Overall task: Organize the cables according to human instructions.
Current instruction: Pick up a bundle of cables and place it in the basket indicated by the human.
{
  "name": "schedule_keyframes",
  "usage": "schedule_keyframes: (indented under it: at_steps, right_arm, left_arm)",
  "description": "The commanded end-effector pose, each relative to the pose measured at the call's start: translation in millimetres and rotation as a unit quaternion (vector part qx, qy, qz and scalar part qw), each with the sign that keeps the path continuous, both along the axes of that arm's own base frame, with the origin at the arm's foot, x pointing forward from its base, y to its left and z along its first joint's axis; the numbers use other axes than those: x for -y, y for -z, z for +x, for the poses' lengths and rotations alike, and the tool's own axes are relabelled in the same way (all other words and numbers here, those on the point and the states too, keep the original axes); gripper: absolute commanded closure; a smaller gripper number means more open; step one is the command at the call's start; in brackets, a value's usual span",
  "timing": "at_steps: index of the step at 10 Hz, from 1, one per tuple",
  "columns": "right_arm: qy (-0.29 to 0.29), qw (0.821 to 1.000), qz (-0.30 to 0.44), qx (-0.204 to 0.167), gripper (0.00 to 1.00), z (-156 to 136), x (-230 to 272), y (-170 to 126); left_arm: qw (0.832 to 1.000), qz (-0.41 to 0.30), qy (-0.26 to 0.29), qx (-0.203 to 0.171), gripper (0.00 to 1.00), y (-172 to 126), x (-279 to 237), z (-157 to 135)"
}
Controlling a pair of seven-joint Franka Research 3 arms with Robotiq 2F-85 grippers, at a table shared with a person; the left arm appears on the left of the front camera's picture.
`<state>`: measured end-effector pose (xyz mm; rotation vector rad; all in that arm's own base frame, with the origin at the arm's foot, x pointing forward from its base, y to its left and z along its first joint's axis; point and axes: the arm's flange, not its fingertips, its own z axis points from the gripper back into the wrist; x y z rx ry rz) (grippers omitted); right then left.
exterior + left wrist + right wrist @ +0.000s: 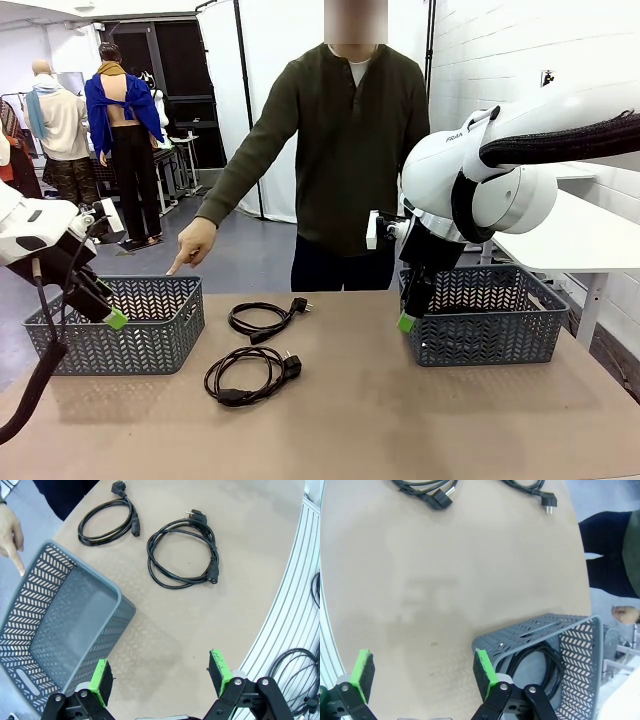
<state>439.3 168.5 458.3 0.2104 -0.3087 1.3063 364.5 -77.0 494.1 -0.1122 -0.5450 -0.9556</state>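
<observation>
Two coiled black cables lie on the tan table: the far cable (258, 321) (107, 518) and the near cable (249, 376) (184, 555). Their plugs also show at the top of the right wrist view, on the near cable (438, 499) and the far cable (547, 500). Another cable (540, 650) lies inside the right grey basket (490, 345) (530, 630). My left gripper (110, 312) (160, 677) hangs open at the near side of the left grey basket (130, 345) (30, 600). My right gripper (408, 318) (423, 671) is open over the right basket's left rim. The person's hand (192, 245) (12, 540) points down at the left basket.
The person stands at the far edge of the table, between the two baskets. Bare table stretches around both coils and toward the near edge. The table's metal edge (295, 610) runs along the right of the left wrist view, with loose wires beyond it.
</observation>
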Motion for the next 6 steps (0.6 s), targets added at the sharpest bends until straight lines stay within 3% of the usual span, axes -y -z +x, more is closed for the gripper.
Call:
schedule_keyframes:
  at_steps: [1,6]
  right_arm:
    - [0.000,1.000,-0.003,0.002,0.00,0.7,0.0,-0.9]
    - [0.000,1.000,-0.003,0.002,0.00,0.7,0.0,-0.9]
  left_arm:
    - [0.999,0.035,0.029,-0.013,0.00,1.6,22.7,10.9]
    - [0.985,0.092,0.122,-0.075,0.00,20.6,106.1,40.9]
